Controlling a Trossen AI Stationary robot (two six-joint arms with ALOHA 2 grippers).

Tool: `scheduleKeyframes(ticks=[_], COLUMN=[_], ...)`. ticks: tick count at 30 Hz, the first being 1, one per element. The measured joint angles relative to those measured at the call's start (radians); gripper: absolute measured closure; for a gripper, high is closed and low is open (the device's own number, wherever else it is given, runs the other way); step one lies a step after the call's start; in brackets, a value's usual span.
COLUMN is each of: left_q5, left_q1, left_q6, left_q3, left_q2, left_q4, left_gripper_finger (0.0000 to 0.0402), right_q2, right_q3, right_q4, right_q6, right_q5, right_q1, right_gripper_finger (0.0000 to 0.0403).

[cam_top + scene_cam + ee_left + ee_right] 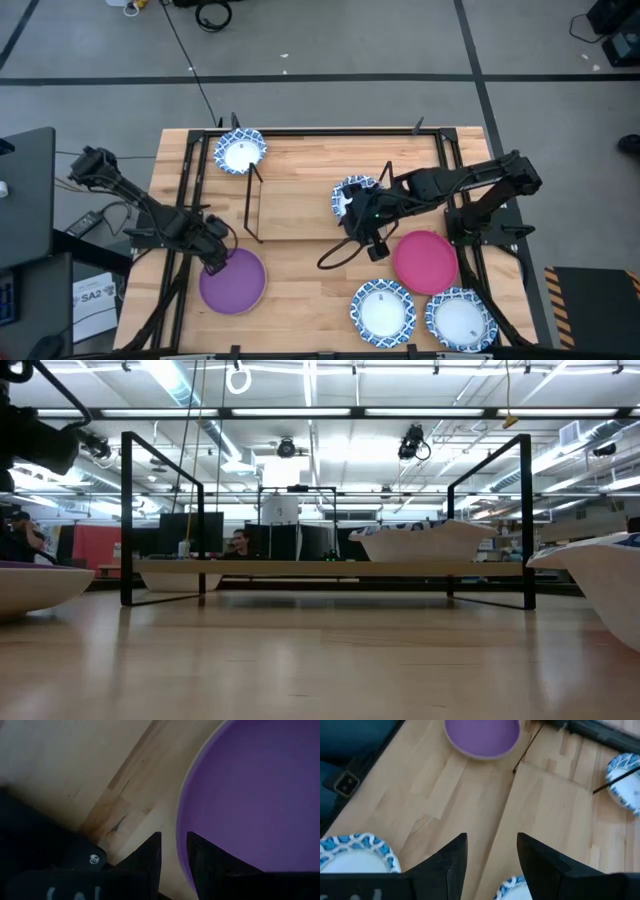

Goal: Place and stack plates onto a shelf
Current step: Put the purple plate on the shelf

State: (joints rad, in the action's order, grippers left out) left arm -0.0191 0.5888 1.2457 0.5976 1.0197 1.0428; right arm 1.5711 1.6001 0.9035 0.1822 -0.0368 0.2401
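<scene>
A purple plate [232, 281] lies flat on the table near its left front. My left gripper [213, 262] points straight down over that plate's left rim [181, 827]. It is open by a narrow gap, with one finger [150, 857] over the bare wood and the other [207, 862] over the plate. Neither touches the rim. My right gripper [490, 852] hangs open and slanting down above the shelf's [300, 205] right end, over a blue-and-white plate [352, 192] resting there. Another blue-and-white plate [240, 152] sits on the table behind the shelf's left end.
A magenta plate [425, 262] and two blue-and-white plates [381, 310] [460, 320] lie on the table at the right front. The shelf's black rods [250, 205] rise between the purple plate and the board. A tall black frame [127, 520] rings the table.
</scene>
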Motion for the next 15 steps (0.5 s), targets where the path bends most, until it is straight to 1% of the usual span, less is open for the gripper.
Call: scheduleKeyframes(ticks=[6, 15], left_q5=[0.013, 0.018], left_q1=[0.0, 0.0], left_q6=[0.0, 0.0], left_q3=[-0.001, -0.001], left_q2=[0.055, 0.138], left_q4=[-0.027, -0.049], left_gripper_finger=[0.0304, 0.0304], right_q2=[0.0, 0.0], right_q3=[-0.031, -0.034], right_q4=[-0.025, -0.043], right_q6=[0.0, 0.0], right_q5=[0.0, 0.0], right_q1=[0.0, 0.0], right_gripper_finger=[0.0224, 0.0224])
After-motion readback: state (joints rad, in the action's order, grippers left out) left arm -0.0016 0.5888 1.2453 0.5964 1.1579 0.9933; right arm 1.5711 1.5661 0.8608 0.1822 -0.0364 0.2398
